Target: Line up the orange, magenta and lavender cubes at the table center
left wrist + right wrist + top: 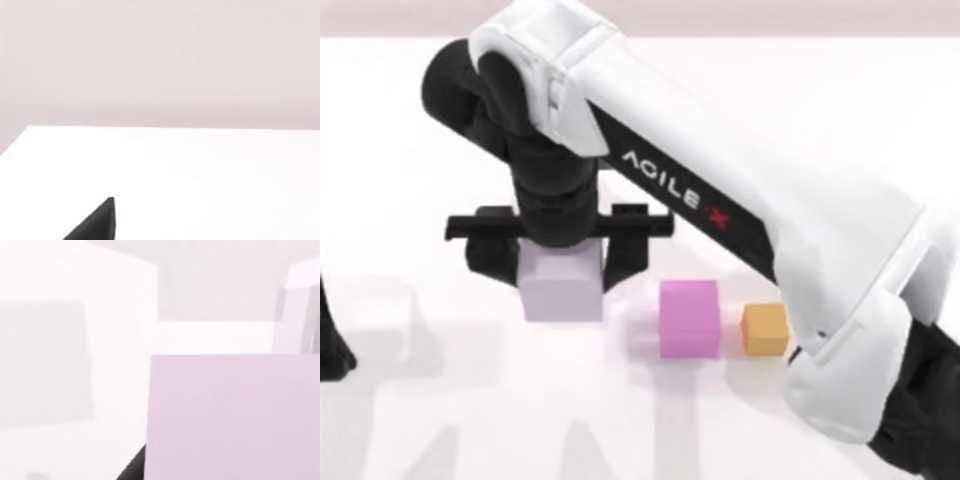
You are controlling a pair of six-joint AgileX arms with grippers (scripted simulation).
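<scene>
Top view: right tool astride the large, matte, pale lavender cube, with two cubes already side by side.

From above, the mid-sized matte magenta cube and the small matte orange cube sit close together near the middle of the plain white counter, so that part of the line looks done. The lavender cube is held up off the counter to their left, roughly in line with them but a clear gap away. The right arm reaches across from the right, its dark fingers flanking the lavender cube and gripping it. In the right wrist view the cube fills the foreground. Likely left: closing the gap and withdrawing. The left tool sits parked at the left edge.
</scene>
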